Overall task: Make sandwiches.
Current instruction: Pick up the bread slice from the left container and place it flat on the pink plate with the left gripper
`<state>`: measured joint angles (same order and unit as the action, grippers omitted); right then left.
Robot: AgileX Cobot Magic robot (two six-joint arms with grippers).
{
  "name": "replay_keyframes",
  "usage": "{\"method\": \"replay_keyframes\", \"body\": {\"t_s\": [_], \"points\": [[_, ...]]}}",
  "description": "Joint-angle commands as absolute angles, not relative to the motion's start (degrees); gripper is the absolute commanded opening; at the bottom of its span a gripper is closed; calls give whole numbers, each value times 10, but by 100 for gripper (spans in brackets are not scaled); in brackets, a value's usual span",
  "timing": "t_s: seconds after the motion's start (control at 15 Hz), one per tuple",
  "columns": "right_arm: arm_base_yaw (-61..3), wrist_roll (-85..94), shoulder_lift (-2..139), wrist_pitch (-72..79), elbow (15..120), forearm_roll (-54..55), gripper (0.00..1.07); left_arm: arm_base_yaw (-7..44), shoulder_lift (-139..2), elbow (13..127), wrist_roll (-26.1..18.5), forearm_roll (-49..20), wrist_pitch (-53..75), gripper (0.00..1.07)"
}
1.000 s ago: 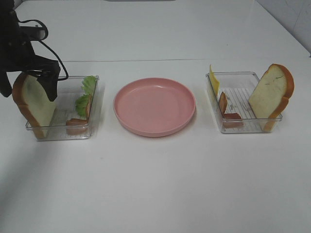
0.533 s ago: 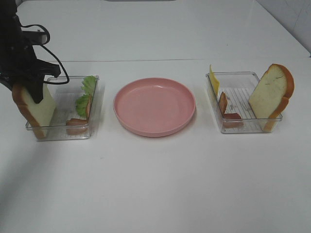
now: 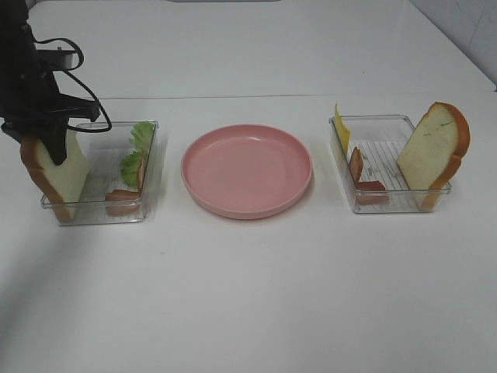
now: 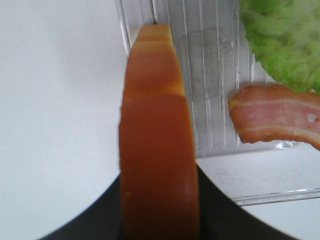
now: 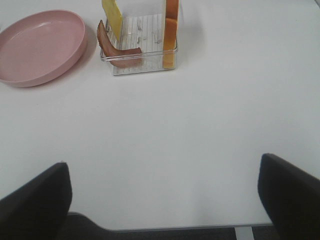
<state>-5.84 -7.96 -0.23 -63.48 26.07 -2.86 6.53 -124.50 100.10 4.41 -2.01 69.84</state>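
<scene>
Your left pincer [image 3: 57,148] stood closed on the top edge of a white toy bread slice with orange-brown crust [image 3: 74,177]. The slice stood on edge at the outer end of the left clear plastic tray [image 3: 97,211]. The left wrist view showed the crust filling the gap between the dark jaws.

In the same tray, leafy green toy lettuce [image 3: 140,137] leaned at the end nearer the plate. A brown-and-pink toy bacon strip [image 3: 123,196] lay on the ribbed floor just beside it.

A round pink plate [image 3: 247,169] sat mid-way on the white tabletop [image 3: 248,295], between the trays and apart from both.

The right clear plastic tray [image 3: 388,205] held a yellow toy cheese slice [image 3: 342,129] propped upright. A second bacon strip [image 3: 358,165] curled against the wall nearest the plate, and a second bread slice [image 3: 432,149] leaned at the opposite end.

Your right pincer [image 5: 162,162] hung over the tabletop, well apart from that tray, its jaws spread wide and gripping nothing. All the sandwich parts lay in the two trays.
</scene>
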Motion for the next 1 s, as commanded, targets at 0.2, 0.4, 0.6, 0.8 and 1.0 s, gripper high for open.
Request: {"method": "replay_keyframes", "body": {"t_s": [0.2, 0.4, 0.6, 0.8, 1.0], "points": [[-60, -75, -19, -631, 260, -30, 96, 67, -1167, 1004, 80, -6, 757, 0], [-60, -75, -19, -631, 260, -30, 96, 67, -1102, 1004, 93, -18, 755, 0], [-60, -75, -19, -631, 260, -30, 96, 67, -1047, 1016, 91, -113, 722, 0], [-60, -75, -19, -631, 260, -30, 96, 77, -1062, 1030, 0, -289, 670, 0], [-60, -75, -19, -631, 260, -30, 96, 129, -1140, 1046, -43, -374, 653, 0]]}}
